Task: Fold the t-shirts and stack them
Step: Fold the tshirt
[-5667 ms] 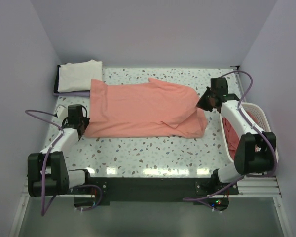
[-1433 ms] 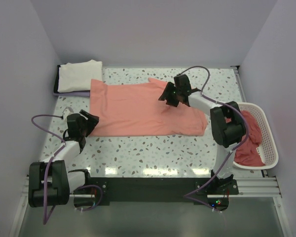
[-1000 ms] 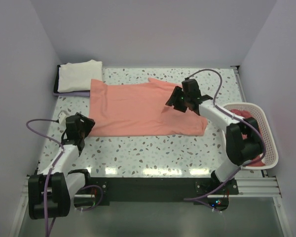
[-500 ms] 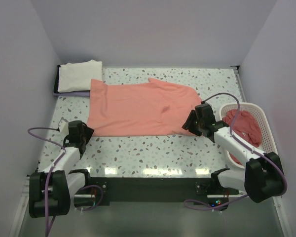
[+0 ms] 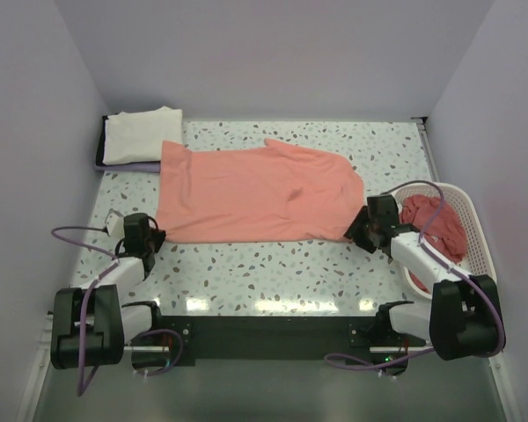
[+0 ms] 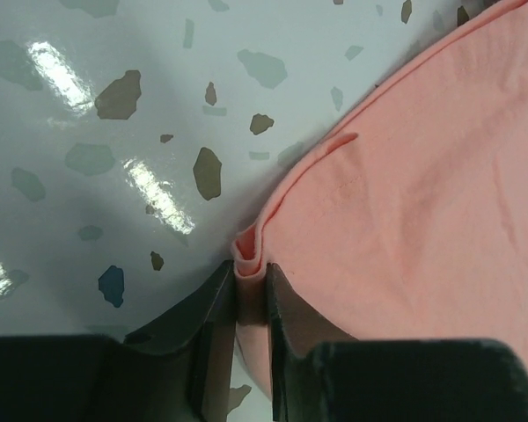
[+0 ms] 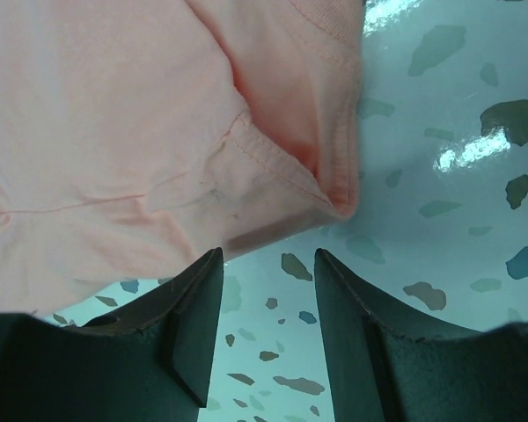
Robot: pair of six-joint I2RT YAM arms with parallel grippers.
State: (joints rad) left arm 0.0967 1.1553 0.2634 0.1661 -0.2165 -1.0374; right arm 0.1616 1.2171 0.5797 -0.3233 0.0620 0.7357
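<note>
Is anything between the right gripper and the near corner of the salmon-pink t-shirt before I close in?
Nothing visible. The right gripper has its jaws open over the speckled table, with the corner of the salmon-pink cotton t-shirt just ahead of them. The white plastic lattice basket sits off to the side, not between.

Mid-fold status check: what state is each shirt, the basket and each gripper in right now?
salmon-pink t-shirt: spread flat on the table.
cream-white t-shirt: folded, at the far left corner.
dark pink-red t-shirts: crumpled in a heap, unfolded.
basket: at the right edge, holding the crumpled heap.
left gripper: jaws shut on the salmon-pink t-shirt's near-left corner.
right gripper: jaws open beside its near-right corner, gripping nothing.
</note>
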